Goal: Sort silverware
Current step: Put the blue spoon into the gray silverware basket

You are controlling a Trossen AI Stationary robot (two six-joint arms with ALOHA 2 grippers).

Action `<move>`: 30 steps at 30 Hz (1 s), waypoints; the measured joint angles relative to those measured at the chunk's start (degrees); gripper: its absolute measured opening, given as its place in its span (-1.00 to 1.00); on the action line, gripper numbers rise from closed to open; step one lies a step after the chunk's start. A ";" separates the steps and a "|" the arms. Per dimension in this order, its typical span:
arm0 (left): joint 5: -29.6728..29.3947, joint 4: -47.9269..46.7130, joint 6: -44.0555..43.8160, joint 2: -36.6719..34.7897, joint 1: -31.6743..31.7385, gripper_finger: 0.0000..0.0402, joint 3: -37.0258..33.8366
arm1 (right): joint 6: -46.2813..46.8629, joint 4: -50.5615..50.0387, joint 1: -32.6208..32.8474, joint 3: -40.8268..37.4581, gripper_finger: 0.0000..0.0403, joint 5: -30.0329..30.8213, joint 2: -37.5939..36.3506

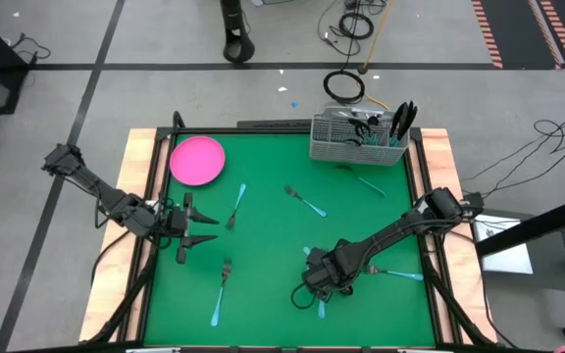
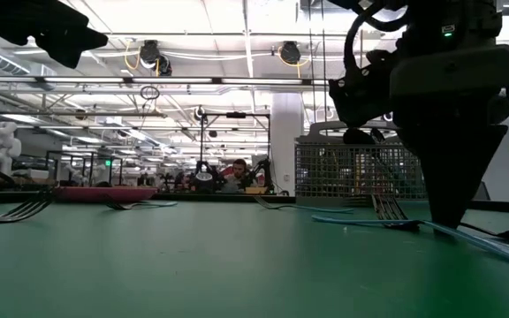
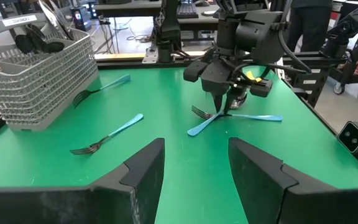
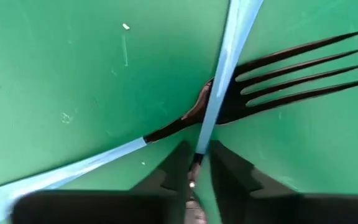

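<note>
My right gripper (image 1: 320, 286) points down at the near right of the green mat, closing on a blue-handled fork (image 4: 229, 56). That fork lies crossed over a second fork (image 4: 272, 87) with dark tines. The left wrist view also shows the right gripper (image 3: 221, 107) on the crossed pair. My left gripper (image 1: 202, 226) hovers open and empty at the mat's left side (image 3: 194, 168). More blue-handled forks lie flat on the mat at the left (image 1: 235, 206), the middle (image 1: 305, 201) and the near left (image 1: 222, 289). My right gripper has the fork between its two fingers where the blue handle meets the dark neck (image 4: 197, 152). The fingers come from above, pointing down, and lie across the fork. The handle rests over the second fork's neck (image 4: 194, 112), low at the mat.
A round pink plate (image 1: 197, 160) lies at the far left of the mat. A wire-mesh caddy (image 1: 359, 137) holding dark utensils stands at the far right, with a fork (image 1: 371, 184) just in front of it. Another fork (image 1: 400, 276) lies right of my right gripper.
</note>
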 joint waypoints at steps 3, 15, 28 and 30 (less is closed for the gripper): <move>0.00 0.01 -0.02 0.00 0.01 -0.10 0.00 | -0.20 0.04 -0.04 -0.02 -0.94 -0.88 0.04; 0.00 0.01 -0.04 -0.02 -0.01 -0.10 0.00 | 2.06 -0.25 0.07 -0.42 -0.99 -1.38 -3.27; 0.00 0.00 -0.04 0.00 -0.01 -0.10 0.00 | -9.86 -4.79 -0.98 12.93 -1.00 16.33 -8.04; 0.00 0.00 -0.04 0.00 0.01 -0.10 0.00 | -14.33 -7.42 -1.87 16.43 -1.00 21.19 -8.04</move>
